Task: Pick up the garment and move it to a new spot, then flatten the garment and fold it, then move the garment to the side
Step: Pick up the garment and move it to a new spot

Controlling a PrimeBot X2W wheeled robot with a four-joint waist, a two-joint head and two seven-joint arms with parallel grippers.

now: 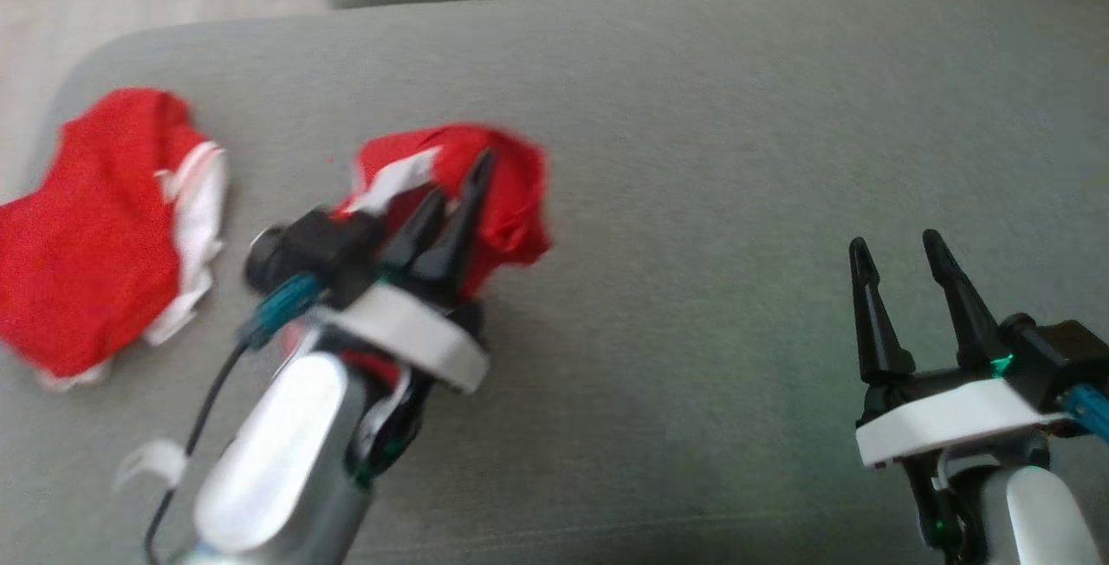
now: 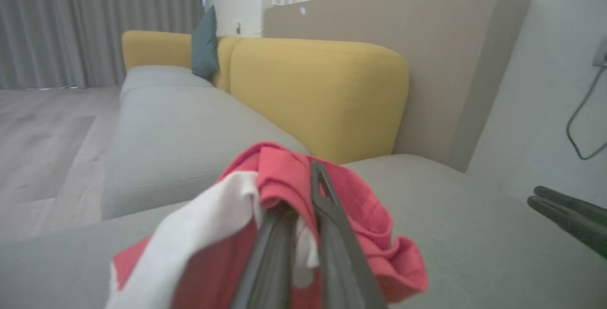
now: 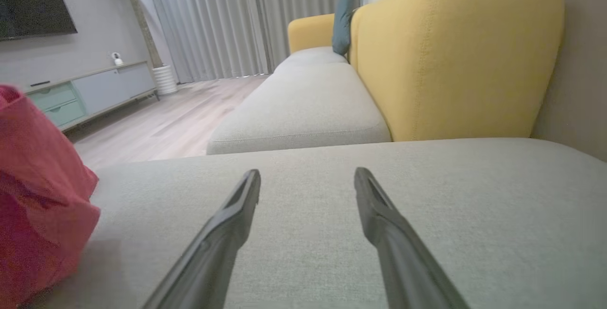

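In the head view we see the left gripper (image 1: 459, 179) over the left half of the grey seat cushion (image 1: 736, 114). Its two dark fingers are pinched together on the garment (image 1: 511, 192), a bunched red cloth with a white band. The garment sits about midway between the cushion's near and far edges, well in from its left edge. A second red cloth (image 1: 95, 227), also trimmed in white, lies crumpled at the cushion's left edge, apart from the held one. The right gripper (image 1: 895, 243) is near the cushion's right near corner, its fingers spread wide with nothing between them.

In the left wrist view, the left gripper (image 2: 298, 195) has its fingers closed on a fold of the garment (image 2: 360, 195), red cloth bulging to either side and the white band hanging to the left. We cannot tell whether the bundle touches the seat cushion (image 2: 474, 233) below it. A yellow backrest (image 2: 322, 91) rises along the cushion's far edge, and the right gripper (image 2: 535, 195) shows at the right.

In the right wrist view, the right gripper (image 3: 307, 174) points across the seat cushion (image 3: 474, 204), fingers wide apart and holding nothing. The garment (image 3: 38, 181) shows as a red mass at the left, clear of these fingers. The yellow backrest (image 3: 450, 53) stands beyond.
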